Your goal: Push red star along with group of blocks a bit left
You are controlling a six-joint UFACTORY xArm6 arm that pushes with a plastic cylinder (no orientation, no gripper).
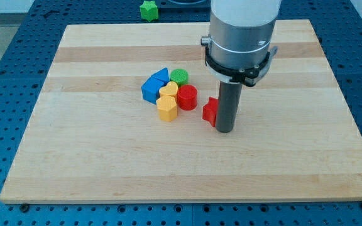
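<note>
We carry no jaws at all: our arm ends in a straight dark rod, so there is nothing to open, close or grip with, and we place everything from the rod's lower end, our tip. It rests on the wooden board, a pale plank surface lying on a blue perforated table.

The red star sits immediately to the view's left of our tip, touching the rod or very nearly so; part of it is hidden behind the rod, so its shape is only partly readable.

Further to the view's left of our tip, a little apart from the red star, lies the cluster of blocks. Nearest us is a red cylinder. Above it, toward the view's top, is a green cylinder. Left of the red cylinder are two yellow blocks, the upper yellow heart and the lower yellow hexagon. Farthest from our tip are a blue block and a blue triangle. These pieces stand packed together, touching.

Well away toward the view's top, off the board, a green star lies on the table.

No containers appear, and we can read no writing or labels.
</note>
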